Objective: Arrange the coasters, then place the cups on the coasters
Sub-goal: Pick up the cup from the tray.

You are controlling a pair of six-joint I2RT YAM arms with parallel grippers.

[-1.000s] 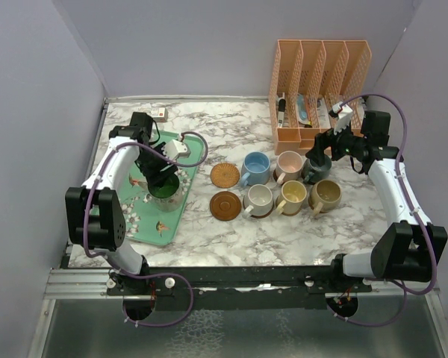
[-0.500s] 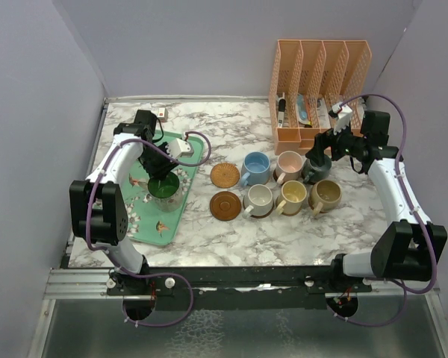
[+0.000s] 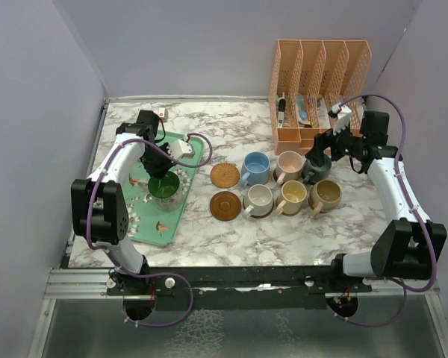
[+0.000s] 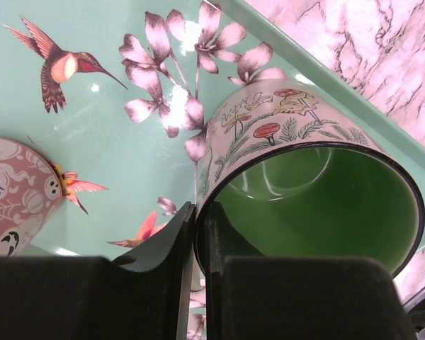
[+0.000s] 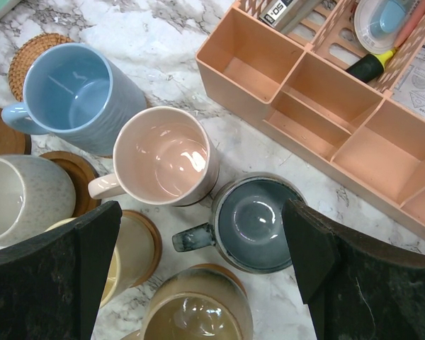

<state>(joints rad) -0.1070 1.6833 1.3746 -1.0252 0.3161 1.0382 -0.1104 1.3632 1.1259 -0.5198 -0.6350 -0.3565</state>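
Eight cups show: six on the counter [image 3: 284,239] in two rows of three, and two on the tray [image 4: 113,142]. The far row is the blue cup [image 5: 74,92], pink cup [image 5: 163,156] and teal cup [image 5: 255,223]. The near row is the cream cup [image 5: 18,202], yellow cup [image 5: 124,258] and tan cup [image 5: 195,315]. At least five coasters can be counted. A woven coaster [image 3: 225,175] and a dark coaster [image 3: 225,205] lie bare just left of the rows. A third coaster [image 5: 76,170] peeps from under the cream cup, a fourth coaster [image 5: 154,230] from under the yellow cup, and a fifth from under the tan cup. A second earlier the left gripper [image 4: 197,219] stood apart over the green cup [image 4: 319,205]. It is now clamped on that cup's wall, one finger inside and one outside, with the cup on the tray. The right gripper [image 5: 202,205] has not changed: its fingers are wide apart above the teal cup, holding nothing. Cups and coasters lie where they did. The cups are glossy ceramic with handles, and the green one has mushrooms and ferns printed outside. The woven coaster is tan, and the dark one is smooth brown with rings. The tray is mint green with hummingbirds and flowers. The counter is marbled white and grey. A peach organizer [image 3: 319,74] with four slots stands at the back.
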